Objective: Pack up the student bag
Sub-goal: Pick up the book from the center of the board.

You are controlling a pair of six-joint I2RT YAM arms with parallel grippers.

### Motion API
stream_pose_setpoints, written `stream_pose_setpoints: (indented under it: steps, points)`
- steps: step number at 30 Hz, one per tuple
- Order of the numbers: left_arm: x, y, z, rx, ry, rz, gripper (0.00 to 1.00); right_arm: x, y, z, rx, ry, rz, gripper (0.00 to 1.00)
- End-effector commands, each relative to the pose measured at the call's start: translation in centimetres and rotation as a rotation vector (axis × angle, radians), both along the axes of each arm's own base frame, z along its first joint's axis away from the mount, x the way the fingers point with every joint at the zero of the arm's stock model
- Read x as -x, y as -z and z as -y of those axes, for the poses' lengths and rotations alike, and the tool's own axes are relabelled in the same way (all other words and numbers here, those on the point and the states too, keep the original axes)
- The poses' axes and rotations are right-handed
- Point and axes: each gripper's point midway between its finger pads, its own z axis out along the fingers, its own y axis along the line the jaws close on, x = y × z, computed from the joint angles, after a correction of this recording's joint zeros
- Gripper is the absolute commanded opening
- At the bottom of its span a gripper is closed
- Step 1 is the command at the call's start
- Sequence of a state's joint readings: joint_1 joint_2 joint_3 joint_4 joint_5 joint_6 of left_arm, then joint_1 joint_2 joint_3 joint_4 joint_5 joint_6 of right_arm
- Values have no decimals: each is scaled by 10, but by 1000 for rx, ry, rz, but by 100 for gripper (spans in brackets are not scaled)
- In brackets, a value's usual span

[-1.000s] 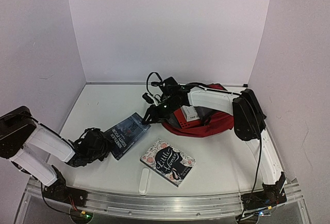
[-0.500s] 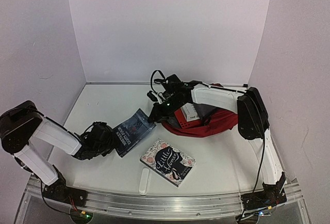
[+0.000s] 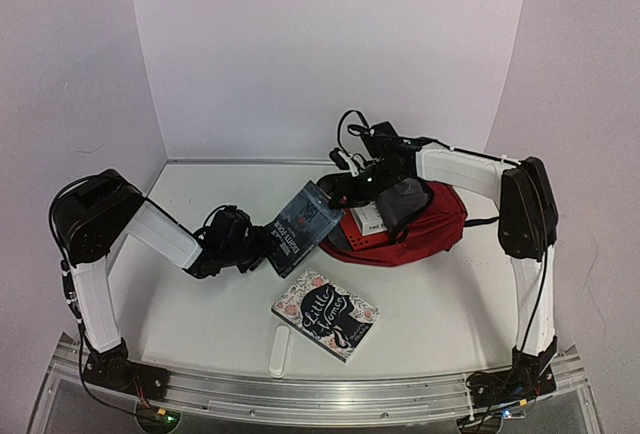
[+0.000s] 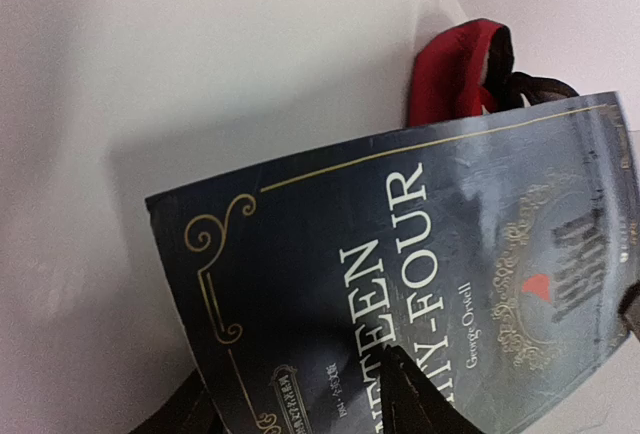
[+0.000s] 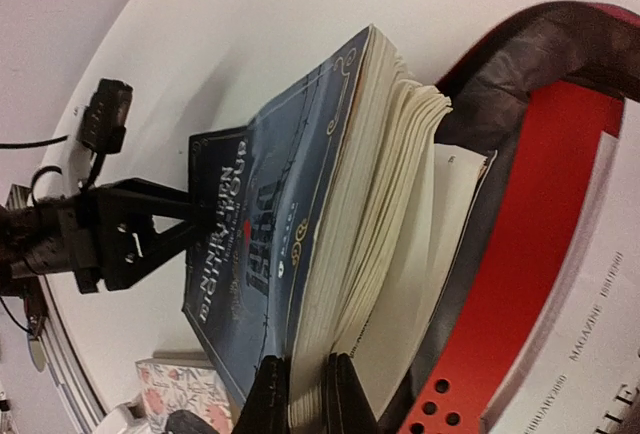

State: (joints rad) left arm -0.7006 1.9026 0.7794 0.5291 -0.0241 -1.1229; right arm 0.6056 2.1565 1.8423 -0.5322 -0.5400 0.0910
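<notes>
- Left gripper (image 3: pixel 262 248) is clamped on the near end of the dark blue book (image 3: pixel 303 226); one finger (image 4: pixel 405 399) lies across the cover.
- Student bag (image 3: pixel 430 239) lies on the table (image 3: pixel 200 204) ahead and right of the left gripper, apart from it, open mouth at the book's far corner.
- Right gripper (image 3: pixel 350 186) is at the bag's mouth rim; fingers (image 5: pixel 272 394) are close together, with the book's far end nipped between them.
- White printed item (image 3: pixel 372 218) is inside the bag, partly hidden by grey lining.

Left end effector (image 3: pixel 266 250) and right (image 3: pixel 342 190) closed
</notes>
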Motion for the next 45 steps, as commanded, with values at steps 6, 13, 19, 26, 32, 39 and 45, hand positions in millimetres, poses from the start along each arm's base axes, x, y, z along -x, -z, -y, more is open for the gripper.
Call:
stream_pose_setpoints:
  steps: [6,13,19,26,32,39,45]
  points:
    - [-3,-36,37,252,130,98,72,-15,28,33,180,1,163,0]
    - [6,-28,22,303,78,106,81,-25,58,47,275,52,162,0]
    - [12,-23,10,323,37,104,80,-29,85,62,372,82,164,0]
    - [18,-16,-2,243,10,67,76,-24,98,57,357,54,129,1]
    - [12,-16,7,222,33,36,75,-26,55,45,268,59,158,51]
    - [7,-19,12,236,32,45,74,-6,-17,33,116,4,189,77]
    - [6,-17,11,232,25,38,75,15,-26,27,24,19,71,82]
